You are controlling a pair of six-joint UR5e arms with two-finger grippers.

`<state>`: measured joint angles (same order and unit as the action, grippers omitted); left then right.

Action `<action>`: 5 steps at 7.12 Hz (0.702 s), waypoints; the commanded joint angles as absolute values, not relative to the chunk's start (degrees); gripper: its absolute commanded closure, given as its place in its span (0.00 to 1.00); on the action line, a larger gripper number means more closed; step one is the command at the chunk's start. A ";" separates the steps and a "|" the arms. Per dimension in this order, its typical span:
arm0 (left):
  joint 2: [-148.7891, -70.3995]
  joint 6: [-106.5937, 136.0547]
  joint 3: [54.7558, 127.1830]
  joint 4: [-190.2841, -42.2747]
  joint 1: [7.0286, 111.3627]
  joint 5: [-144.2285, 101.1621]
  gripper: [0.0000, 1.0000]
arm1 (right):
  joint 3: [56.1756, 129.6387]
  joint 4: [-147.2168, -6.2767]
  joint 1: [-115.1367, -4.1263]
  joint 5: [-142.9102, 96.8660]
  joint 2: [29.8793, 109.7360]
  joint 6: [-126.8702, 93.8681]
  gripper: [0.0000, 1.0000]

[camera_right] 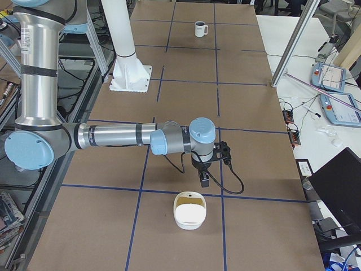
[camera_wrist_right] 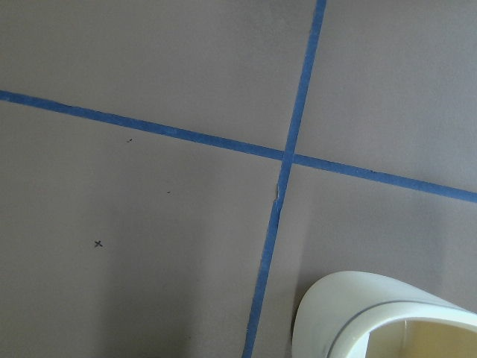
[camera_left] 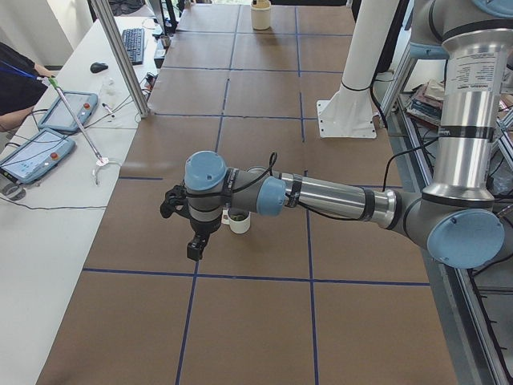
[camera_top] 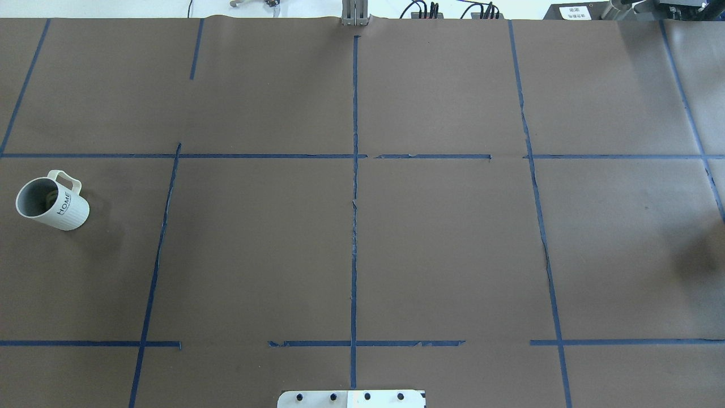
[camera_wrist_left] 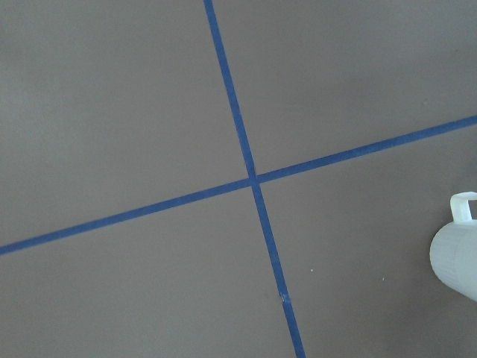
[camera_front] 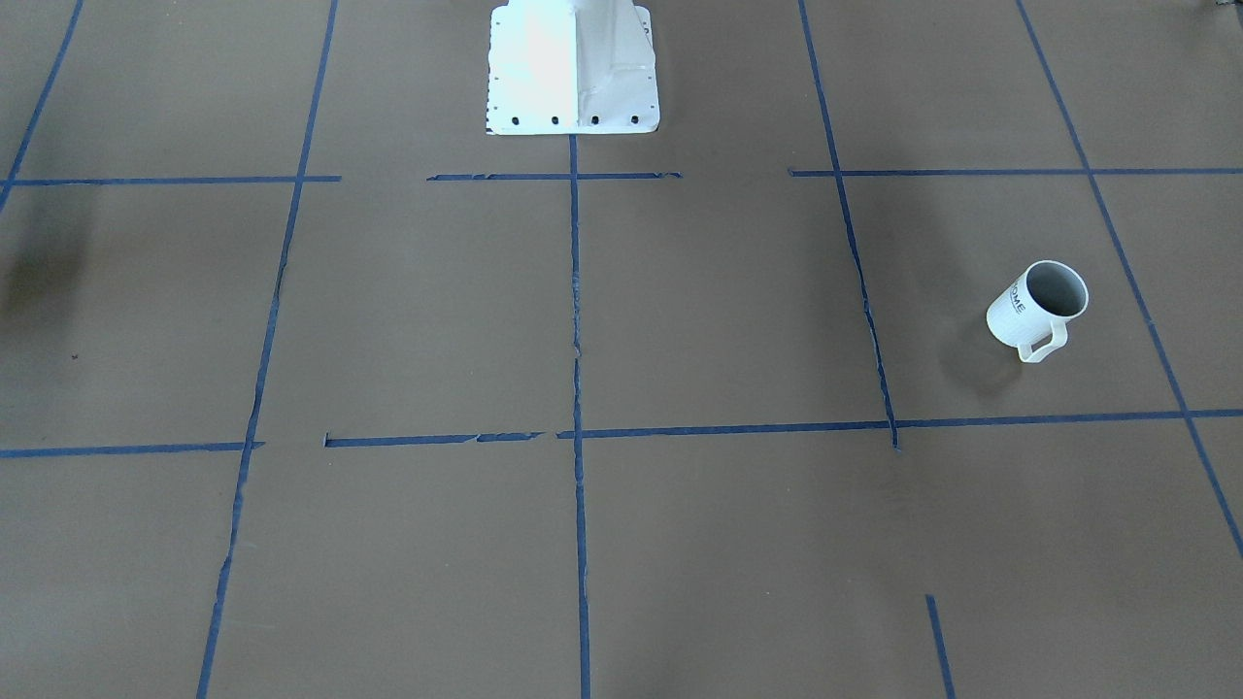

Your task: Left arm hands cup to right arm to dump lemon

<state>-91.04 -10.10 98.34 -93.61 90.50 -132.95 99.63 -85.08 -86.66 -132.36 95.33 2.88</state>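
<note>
At the far left of the table (camera_top: pixel 442 243), inside one of the squares marked by the blue tape (camera_top: pixel 354 226), the cup (camera_top: pixel 52 203) stands upright on its base and touches nothing else. Its squarish handle (camera_top: pixel 68 180) points away from the robot. I judge it a stiff, glazed mug of moderate weight. It looks smooth and rather slippery around the rim, easier to hold on the ribbed lower body, and likely to chip or break if it drops. Whether a lemon lies in the grey inside is too small to tell. A pinch across the wall at the rim, or around the ribbed body opposite the handle, looks soundest. That would leave the handle side free for the other gripper to take over, with the cup kept level until the dump. The left arm (camera_left: pixel 337 196) reaches out high over that end of the table. The left gripper (camera_left: pixel 195 247) hangs above and to one side of the cup, apparently clear of it and carrying nothing I can see. Only the side camera shows it, so I cannot tell how wide its jaws stand. Well apart, at the opposite end, the right arm (camera_right: pixel 113 135) stretches out likewise. The right gripper (camera_right: pixel 205 180) points down near a cream bowl (camera_right: pixel 190 210), not touching it, and its opening cannot be judged either.
</note>
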 commanded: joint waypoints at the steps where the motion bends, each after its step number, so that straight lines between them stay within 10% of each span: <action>1: -89.22 2.35 97.91 -101.48 85.30 -132.63 0.00 | 99.67 -85.08 -86.66 -132.36 95.19 2.81 0.00; 5: -85.25 39.51 97.65 -120.41 70.08 -131.32 0.16 | 99.67 -85.08 -86.66 -132.36 95.27 2.90 0.00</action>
